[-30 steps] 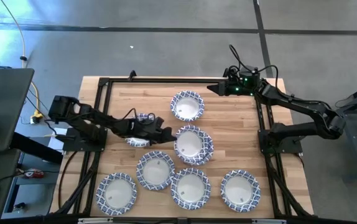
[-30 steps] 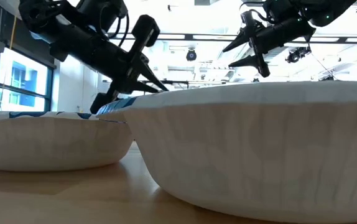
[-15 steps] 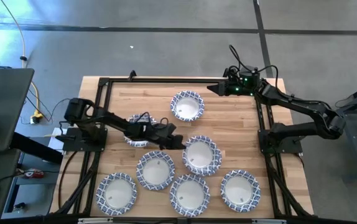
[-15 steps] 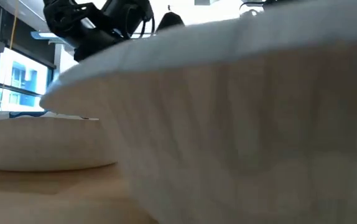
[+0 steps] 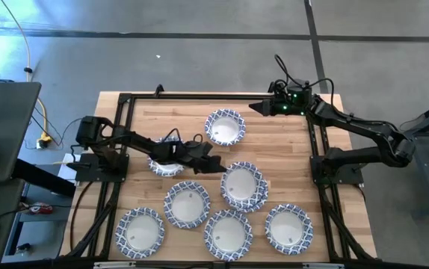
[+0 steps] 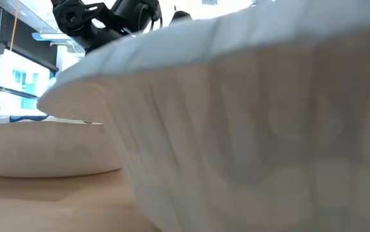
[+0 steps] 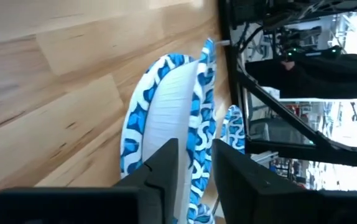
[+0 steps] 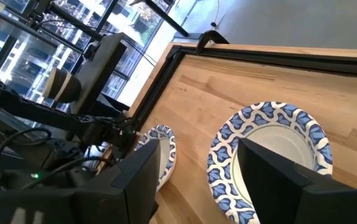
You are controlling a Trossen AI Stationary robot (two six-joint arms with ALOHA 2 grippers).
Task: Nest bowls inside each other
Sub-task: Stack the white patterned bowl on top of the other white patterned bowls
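Several blue-rimmed white bowls lie on the wooden table (image 5: 274,149). My left gripper (image 5: 213,166) reaches level from the table's left to the middle bowl (image 5: 243,184), under whose near side a second rim shows. In the left wrist view its fingers (image 7: 195,180) stand apart on either side of that bowl's left rim (image 7: 200,124); I cannot tell if they touch it. My right gripper (image 5: 255,107) hangs open above the table's far side, beyond the far bowl (image 5: 224,127), touching nothing. In the low view one bowl's wall (image 6: 249,129) fills the picture.
Another bowl (image 5: 164,163) lies under my left arm. A near row of bowls (image 5: 141,232) (image 5: 187,204) (image 5: 228,232) (image 5: 289,228) sits close to the middle one. Black frame rails (image 5: 315,149) run along the table's sides. Bare wood shows at the right middle.
My left gripper has moved toward the table's right and near edges, carrying the middle bowl with it. That bowl now sits close against the near row. In the low view a bowl wall has come much closer and tilted.
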